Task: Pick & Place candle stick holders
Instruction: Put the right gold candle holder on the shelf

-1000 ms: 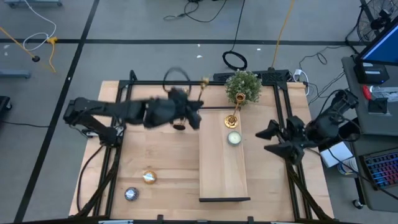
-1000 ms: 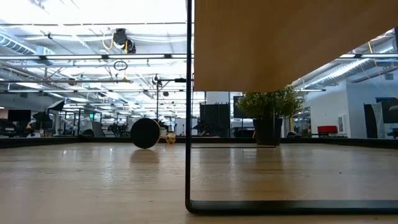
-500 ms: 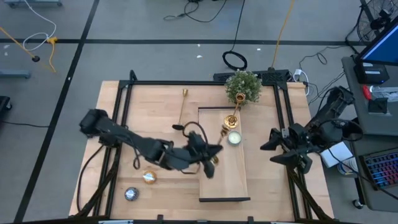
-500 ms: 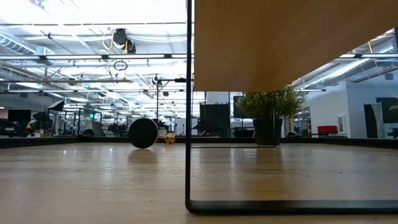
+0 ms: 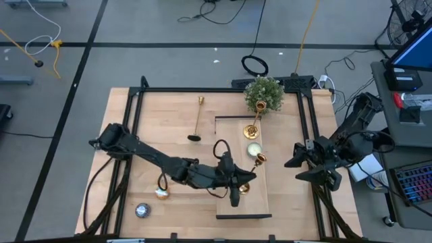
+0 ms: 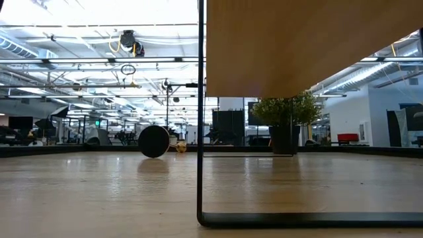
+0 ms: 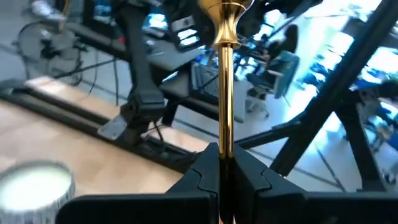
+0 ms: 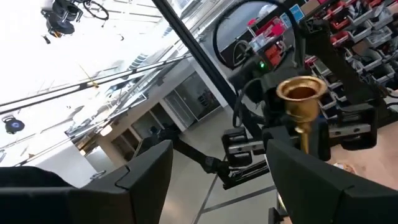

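Observation:
My left gripper [image 5: 237,183] is shut on a gold candle stick holder [image 5: 251,173] over the near part of the raised wooden shelf [image 5: 244,202]. Its cup [image 5: 260,159] points toward my right gripper. A second gold holder [image 5: 198,118] lies on its side on the table at the far middle; its round base shows dark in the low view [image 6: 153,141]. A third holder [image 5: 251,128] stands at the shelf's far end. My right gripper [image 5: 291,156] is open and empty at the table's right. Its wrist view shows the held holder's cup [image 8: 301,93]. My left gripper pinches the holder's slim stem [image 7: 225,140], in its lower part, between its two fingers [image 7: 205,171]. The fingers lie across the stem. The stem and cup [image 7: 225,6] stick out beyond the fingers. Whether the base touches the shelf, I cannot tell.
A green potted plant [image 5: 263,93] stands at the shelf's far end. A pale tealight disc [image 5: 254,150] lies on the shelf beside the held holder. Two more discs [image 5: 162,194] [image 5: 141,210] lie on the table at the near left.
My left gripper has swung from the table's far middle toward the near edge and the right, carrying the gold holder over the shelf's near part. With the arm gone from there, the second holder shows lying at the far middle. My right gripper has shifted only slightly.

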### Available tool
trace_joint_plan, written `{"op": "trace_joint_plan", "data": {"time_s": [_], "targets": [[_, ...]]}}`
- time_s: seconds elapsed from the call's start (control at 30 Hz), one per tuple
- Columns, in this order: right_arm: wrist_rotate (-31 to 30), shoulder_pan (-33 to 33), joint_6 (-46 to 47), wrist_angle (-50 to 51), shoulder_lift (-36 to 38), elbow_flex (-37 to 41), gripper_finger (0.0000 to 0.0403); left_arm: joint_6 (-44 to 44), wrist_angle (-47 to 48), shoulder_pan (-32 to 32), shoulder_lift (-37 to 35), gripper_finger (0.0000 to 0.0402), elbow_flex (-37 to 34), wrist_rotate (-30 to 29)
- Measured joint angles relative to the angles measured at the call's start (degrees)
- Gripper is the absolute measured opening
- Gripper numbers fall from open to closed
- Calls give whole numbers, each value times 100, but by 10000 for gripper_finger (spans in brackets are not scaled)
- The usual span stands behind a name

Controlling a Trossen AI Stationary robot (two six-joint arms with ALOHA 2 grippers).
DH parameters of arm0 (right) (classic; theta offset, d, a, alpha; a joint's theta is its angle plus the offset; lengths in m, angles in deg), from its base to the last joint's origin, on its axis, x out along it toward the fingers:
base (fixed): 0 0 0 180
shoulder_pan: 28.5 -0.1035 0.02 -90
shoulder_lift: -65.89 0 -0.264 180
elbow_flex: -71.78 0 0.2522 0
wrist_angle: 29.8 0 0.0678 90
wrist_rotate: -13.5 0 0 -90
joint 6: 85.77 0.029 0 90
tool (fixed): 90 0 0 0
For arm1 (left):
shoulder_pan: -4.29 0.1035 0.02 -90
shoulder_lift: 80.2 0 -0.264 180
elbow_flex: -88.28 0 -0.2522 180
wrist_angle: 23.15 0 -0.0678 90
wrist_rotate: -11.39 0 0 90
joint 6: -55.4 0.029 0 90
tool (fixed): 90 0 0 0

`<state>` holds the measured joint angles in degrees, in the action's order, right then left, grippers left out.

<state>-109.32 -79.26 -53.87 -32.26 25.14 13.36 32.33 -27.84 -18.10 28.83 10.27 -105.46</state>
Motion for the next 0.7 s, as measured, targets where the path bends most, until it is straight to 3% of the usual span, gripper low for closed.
{"op": "trace_joint_plan", "data": {"time_s": [0.2, 0.37, 0.6, 0.7], "targets": [[9, 0, -22, 26, -6, 0, 255, 1600, -870, -105, -126, 17, 12, 461], [11, 0, -22, 33, -5, 0, 255, 2866, -1011, -303, -196, 12, 89, 126], [6, 2, -170, 33, -2, 0, 255, 3350, -830, -266, -231, 18, 50, -446], [2, 2, -172, 33, -2, 0, 255, 3107, -1185, -33, -222, 11, -376, -21]]}}
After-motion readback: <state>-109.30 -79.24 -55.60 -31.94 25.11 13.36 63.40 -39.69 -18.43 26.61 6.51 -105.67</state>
